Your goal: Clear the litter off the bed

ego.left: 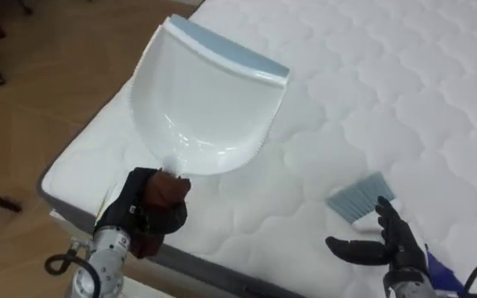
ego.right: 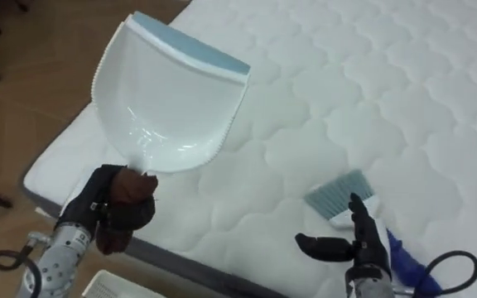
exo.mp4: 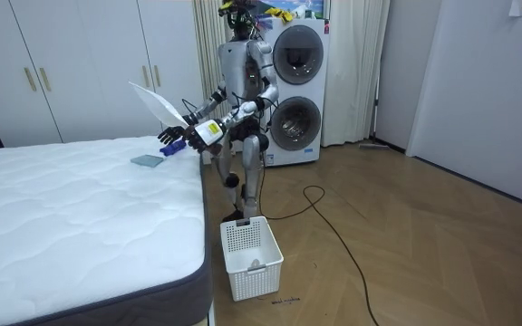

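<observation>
I stand at the corner of the bed, whose white quilted mattress point(ego.left: 437, 91) spreads out to my right. A white dustpan point(ego.left: 205, 99) with a pale blue lip is held up over the mattress edge, tilted with its lip highest. My left hand point(ego.left: 147, 211) is shut on its handle. A small brush with grey-blue bristles point(ego.left: 361, 199) lies on the mattress. Its blue handle point(ego.left: 441, 273) runs back under my right hand point(ego.left: 387, 244), which hovers just behind the bristles with thumb and fingers spread open.
Wooden floor lies left of the bed's grey base point(ego.left: 65, 203). A white slatted basket point(exo.mp4: 250, 258) stands on the floor by my feet. Two stacked washing machines point(exo.mp4: 295, 86) stand behind me, and white wardrobes point(exo.mp4: 80, 63) line the far wall.
</observation>
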